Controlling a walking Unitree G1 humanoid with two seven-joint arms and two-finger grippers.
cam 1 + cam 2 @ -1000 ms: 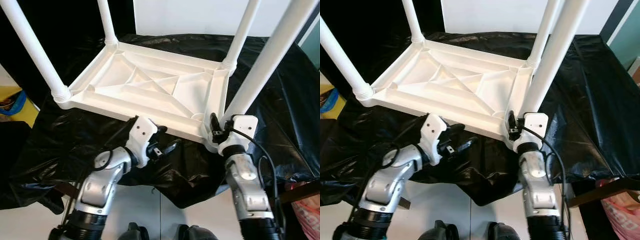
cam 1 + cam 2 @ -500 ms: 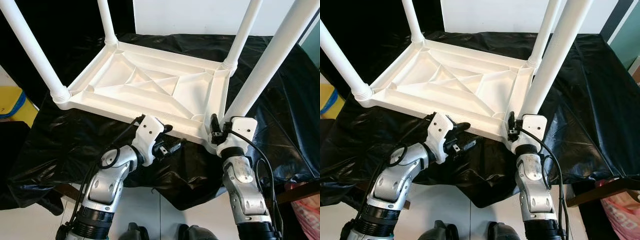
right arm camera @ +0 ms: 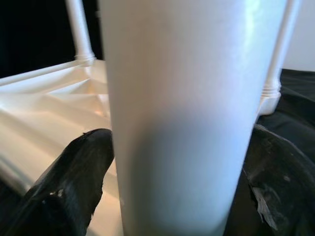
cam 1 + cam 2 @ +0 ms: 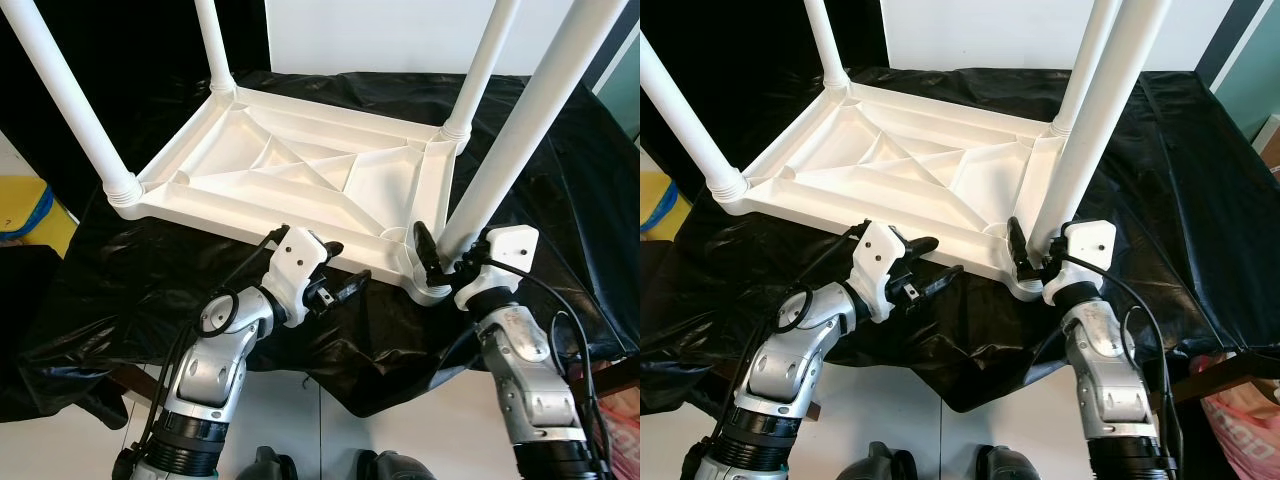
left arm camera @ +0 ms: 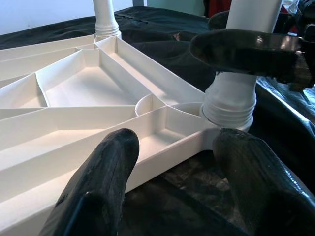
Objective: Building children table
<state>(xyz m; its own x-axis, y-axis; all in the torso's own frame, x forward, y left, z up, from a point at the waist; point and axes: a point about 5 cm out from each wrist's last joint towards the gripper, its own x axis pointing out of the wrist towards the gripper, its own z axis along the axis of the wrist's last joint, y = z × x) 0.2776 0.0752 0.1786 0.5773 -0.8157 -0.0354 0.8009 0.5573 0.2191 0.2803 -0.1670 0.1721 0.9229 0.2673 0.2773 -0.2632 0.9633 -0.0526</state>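
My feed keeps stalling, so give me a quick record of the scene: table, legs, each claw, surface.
table: white plastic table, upside down, ribbed underside facing up
legs: four white legs fitted at the corners, pointing up
right claw: right claw open around the near right leg just above its socket
left claw: left claw open, at the table's near edge, holding nothing
surface: black plastic sheet under the table
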